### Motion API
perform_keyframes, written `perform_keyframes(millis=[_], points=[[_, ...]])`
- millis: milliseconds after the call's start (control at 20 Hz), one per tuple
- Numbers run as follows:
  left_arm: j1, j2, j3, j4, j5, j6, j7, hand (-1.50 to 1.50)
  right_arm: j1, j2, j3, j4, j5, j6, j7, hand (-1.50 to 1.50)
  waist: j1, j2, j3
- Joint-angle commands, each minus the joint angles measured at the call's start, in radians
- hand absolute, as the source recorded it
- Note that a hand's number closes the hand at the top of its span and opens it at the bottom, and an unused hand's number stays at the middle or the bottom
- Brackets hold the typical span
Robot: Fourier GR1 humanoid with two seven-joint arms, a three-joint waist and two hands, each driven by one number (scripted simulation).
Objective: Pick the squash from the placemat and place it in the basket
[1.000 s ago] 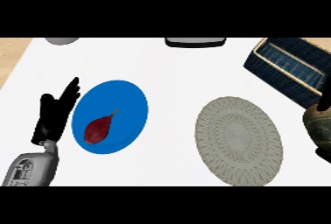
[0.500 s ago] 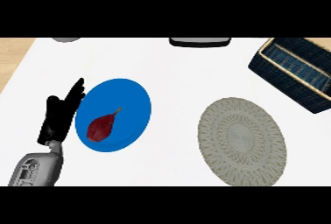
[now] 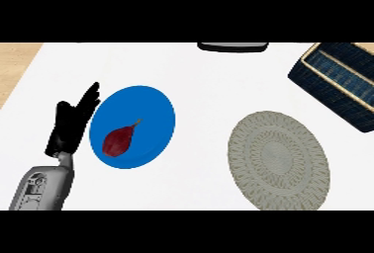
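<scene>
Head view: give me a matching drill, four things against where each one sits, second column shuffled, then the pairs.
Things:
1. red pear
2. basket
3. grey placemat
4. left hand

Places:
A. far right, upper corner of the counter
B. on the blue plate
C. just left of the blue plate, fingers straight
D. right of centre, nothing on it

Pairs: 1-B, 2-A, 3-D, 4-C

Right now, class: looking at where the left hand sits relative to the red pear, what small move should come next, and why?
Probably keep the left hand where it is while the right hand takes the squash to the basket. The left hand is open, beside the blue plate, not touching the red pear, and the basket lies far to the right.
</scene>
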Motion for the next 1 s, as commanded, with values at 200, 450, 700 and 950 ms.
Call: perform_keyframes(millis=[200, 450, 700, 950], points=[[0.059, -0.005, -0.008, -0.028, -0.002, -0.006, -0.028, 0.0, -0.055, -0.043, 0.123, 0.355, 0.339, -0.134, -0.323, 1.5, 0.024, 0.002, 0.001], [-0.032, 0.019, 0.022, 0.028, 0.012, -0.025, 0.001, 0.0, -0.076, -0.018, 0.168, 0.59, 0.436, -0.239, -0.587, 1.5, 0.013, 0.005, 0.002], [-0.013, 0.02, 0.021, 0.038, -0.005, -0.014, -0.042, 0.0, -0.134, -0.014, 0.175, 0.81, 0.473, -0.261, -0.787, 1.5, 0.021, 0.008, 0.002], [-0.036, -0.015, -0.019, 0.0, -0.032, 0.009, 0.019, 0.0, -0.201, 0.003, 0.213, 0.985, 0.569, -0.327, -0.892, 1.5, 0.025, 0.007, 0.003]])
